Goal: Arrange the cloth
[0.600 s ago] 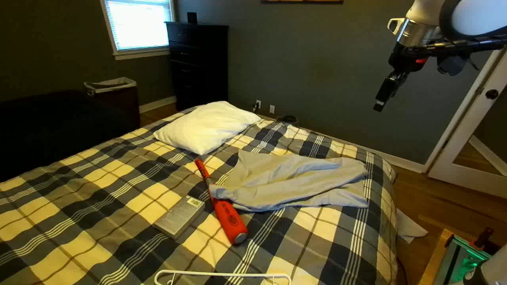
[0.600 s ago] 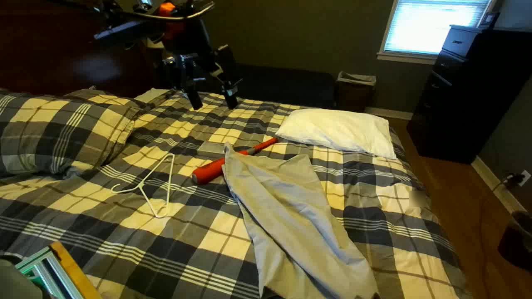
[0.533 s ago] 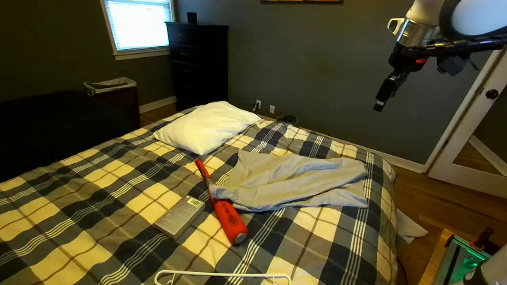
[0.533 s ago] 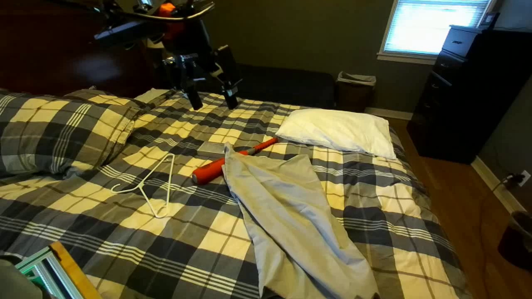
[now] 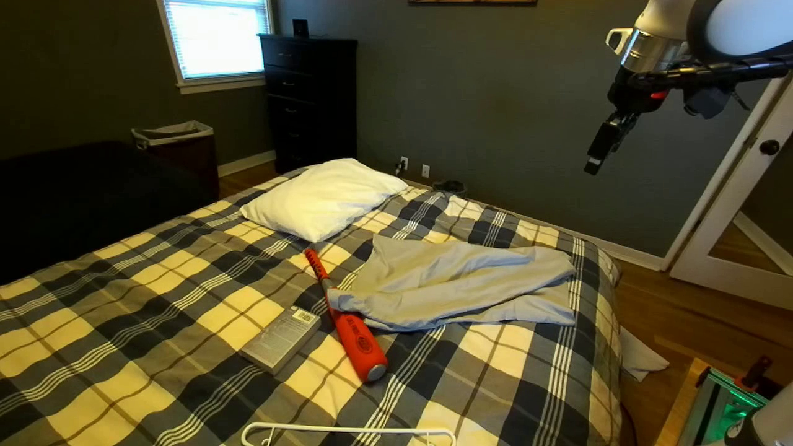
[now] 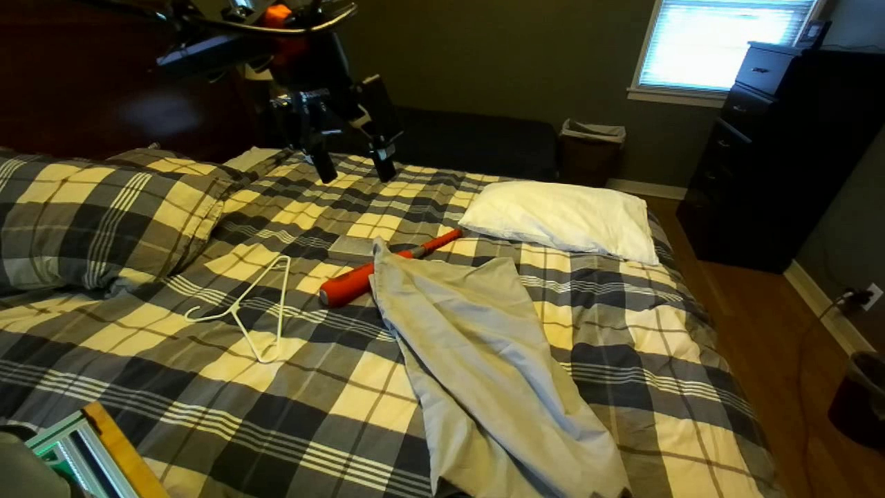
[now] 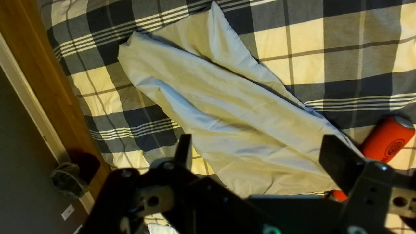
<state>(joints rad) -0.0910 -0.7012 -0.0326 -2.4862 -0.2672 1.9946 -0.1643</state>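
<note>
The cloth, a pale grey-blue wrinkled sheet, lies spread on the plaid bed in both exterior views (image 5: 464, 285) (image 6: 477, 346). It has long folds, and one corner overlaps the middle of a red bat (image 5: 359, 344). In the wrist view the cloth (image 7: 227, 100) runs diagonally below the jaws, with one narrow corner pointing to the top. My gripper (image 6: 354, 169) is open and empty, held in the air well above the bed. It also shows side-on in an exterior view (image 5: 593, 166). In the wrist view the two fingers (image 7: 256, 139) are wide apart and touch nothing.
A white pillow (image 5: 322, 198) lies beyond the bat. A grey box (image 5: 280, 341) lies beside the bat. A white hanger (image 6: 238, 308) lies near a plaid pillow (image 6: 104, 221). The robot's wood-edged base (image 6: 121, 449) stands by the bed. A dark dresser (image 5: 313, 105) stands behind.
</note>
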